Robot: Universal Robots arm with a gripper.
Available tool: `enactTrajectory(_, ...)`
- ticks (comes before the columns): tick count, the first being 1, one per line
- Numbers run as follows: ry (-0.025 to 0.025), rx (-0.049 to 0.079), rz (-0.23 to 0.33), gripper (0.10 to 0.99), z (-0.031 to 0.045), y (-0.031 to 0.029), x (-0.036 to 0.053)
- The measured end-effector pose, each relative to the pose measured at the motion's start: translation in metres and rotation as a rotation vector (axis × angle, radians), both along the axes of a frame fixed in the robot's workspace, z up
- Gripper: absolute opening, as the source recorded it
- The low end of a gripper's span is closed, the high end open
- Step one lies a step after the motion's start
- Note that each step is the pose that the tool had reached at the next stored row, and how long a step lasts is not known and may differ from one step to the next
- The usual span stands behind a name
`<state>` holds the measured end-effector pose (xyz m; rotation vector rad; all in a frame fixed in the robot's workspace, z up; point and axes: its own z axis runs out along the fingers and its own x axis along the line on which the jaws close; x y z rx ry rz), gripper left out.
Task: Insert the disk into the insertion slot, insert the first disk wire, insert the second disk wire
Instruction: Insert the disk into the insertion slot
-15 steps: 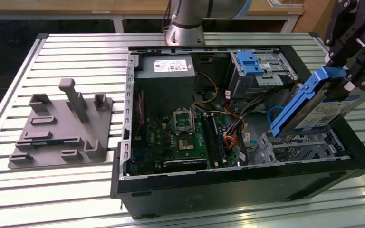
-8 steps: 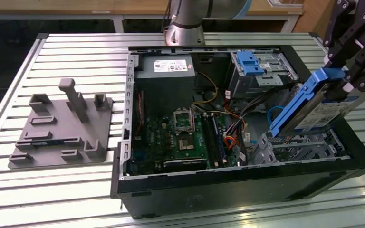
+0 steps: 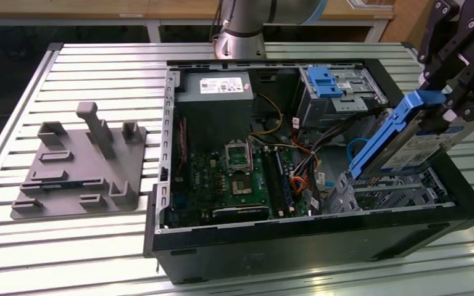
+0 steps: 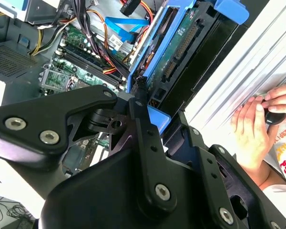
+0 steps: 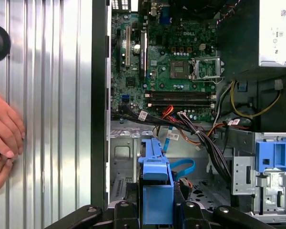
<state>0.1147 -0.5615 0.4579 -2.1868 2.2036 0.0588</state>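
The flat silver disk [image 3: 416, 147], white-labelled and framed by a bright blue plastic carrier, hangs just above the insertion slot [image 3: 394, 194], a silver perforated sheet-metal drive bay inside the open black computer case [image 3: 303, 246]. The black gripper [image 3: 444, 106] is closed on the disk's upper end. The disk's long axis runs steeply aslant: the free lower end points down toward the insertion slot, and the gripped end is raised away from it. Whether the lower end touches the sheet metal cannot be told. For a clean insertion, bring the long axis in line with the insertion slot's walls, keep the carrier's edges parallel to them, and feed slowly without twist; a slanted entry would likely jam the carrier. A blue flat cable [image 5: 181, 167] and a bundle of coloured wires [image 5: 200, 138] lie beside the insertion slot and should stay clear of the disk's path. Beyond the insertion slot stand a taller metal cage with a blue latch [image 3: 336, 86] and the green motherboard [image 3: 241, 172]. The case rests on a slatted metal worktop [image 3: 97, 246], where a person's hand [image 5: 2, 138] lies outside the case wall.
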Motion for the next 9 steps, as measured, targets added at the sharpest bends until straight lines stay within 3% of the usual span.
enactTrajectory(9,0.0,0.0,0.0,0.361,-0.0035,0.0,0.0)
